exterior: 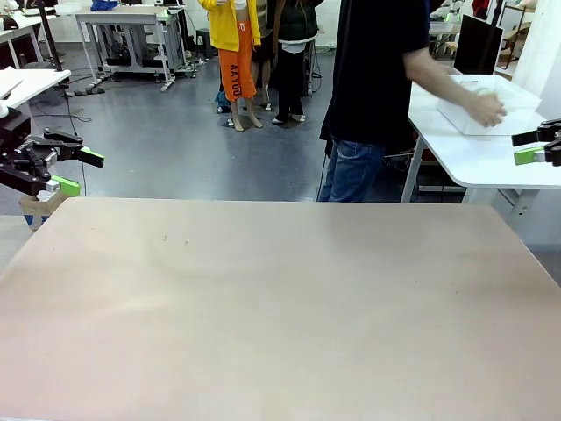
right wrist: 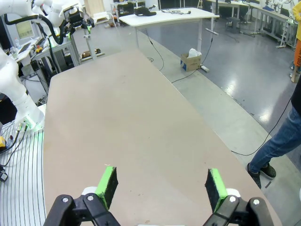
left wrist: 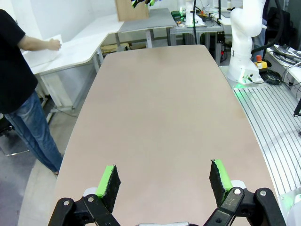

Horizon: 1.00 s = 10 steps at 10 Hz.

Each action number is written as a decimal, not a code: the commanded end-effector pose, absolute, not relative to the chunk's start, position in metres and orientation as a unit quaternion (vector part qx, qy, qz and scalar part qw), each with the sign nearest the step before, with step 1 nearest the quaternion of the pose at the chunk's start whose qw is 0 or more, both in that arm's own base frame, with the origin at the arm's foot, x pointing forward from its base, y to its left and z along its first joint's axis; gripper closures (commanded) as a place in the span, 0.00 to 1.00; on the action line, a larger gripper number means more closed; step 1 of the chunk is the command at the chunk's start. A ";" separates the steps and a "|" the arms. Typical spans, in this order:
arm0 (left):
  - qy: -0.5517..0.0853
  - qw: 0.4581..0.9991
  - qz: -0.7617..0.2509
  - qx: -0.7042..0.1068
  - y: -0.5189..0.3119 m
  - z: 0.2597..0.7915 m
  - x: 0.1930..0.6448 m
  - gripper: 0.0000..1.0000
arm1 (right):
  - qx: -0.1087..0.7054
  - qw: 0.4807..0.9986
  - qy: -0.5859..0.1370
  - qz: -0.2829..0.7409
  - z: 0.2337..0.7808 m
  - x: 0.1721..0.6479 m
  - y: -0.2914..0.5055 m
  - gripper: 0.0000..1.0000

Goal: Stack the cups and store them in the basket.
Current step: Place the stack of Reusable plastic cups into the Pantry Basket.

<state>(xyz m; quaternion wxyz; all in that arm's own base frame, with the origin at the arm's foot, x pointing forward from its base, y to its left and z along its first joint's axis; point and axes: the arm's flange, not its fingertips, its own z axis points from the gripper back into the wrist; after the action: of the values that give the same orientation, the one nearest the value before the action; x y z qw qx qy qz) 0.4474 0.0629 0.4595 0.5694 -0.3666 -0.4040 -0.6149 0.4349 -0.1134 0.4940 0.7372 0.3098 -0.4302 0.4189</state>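
Front view
Table [exterior: 280,307]: bare beige top across the lower half of the frame.
Left gripper [exterior: 77,172]: at the left edge, mid-height, beyond the table's far left corner; green-padded fingers spread apart, holding nothing.
Right gripper [exterior: 536,146]: at the right edge, upper half; two fingers apart, empty.
Person [exterior: 377,88]: upper middle, in a black shirt and jeans, turned toward a white side table [exterior: 478,158] at upper right.
Basket [exterior: 491,103]: white bin on that side table, upper right; the person's hand [exterior: 486,110] is moving over it.
Cups: cannot tell whether any sit in the bin.

Left wrist view
Left gripper [left wrist: 163,181]: bottom of the frame, fingers wide apart over the bare table, nothing between them.
Person: left edge, arm stretched toward the white side table at upper left.
Right arm's white base [left wrist: 244,42]: upper right.

Right wrist view
Right gripper [right wrist: 162,186]: bottom of the frame, fingers wide apart above the bare top, empty.
Left gripper [right wrist: 77,23]: small, upper left, fingers apart.
Person's leg [right wrist: 277,146]: right edge, in jeans.
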 end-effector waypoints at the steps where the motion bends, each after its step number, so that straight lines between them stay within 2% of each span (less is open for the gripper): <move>1: -0.403 0.569 -0.615 -0.368 0.062 0.463 0.445 0.00 | 0.315 0.735 -0.438 0.411 0.496 0.435 -0.111 0.00; 10: -0.403 0.569 -0.615 -0.368 0.062 0.463 0.445 0.00 | 0.315 0.735 -0.438 0.411 0.496 0.435 -0.111 0.00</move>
<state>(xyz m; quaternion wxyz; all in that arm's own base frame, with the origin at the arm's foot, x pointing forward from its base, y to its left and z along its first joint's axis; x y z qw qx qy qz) 0.4474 0.0629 0.4595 0.5694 -0.3666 -0.4040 -0.6149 0.4349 -0.1135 0.4940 0.7372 0.3100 -0.4301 0.4189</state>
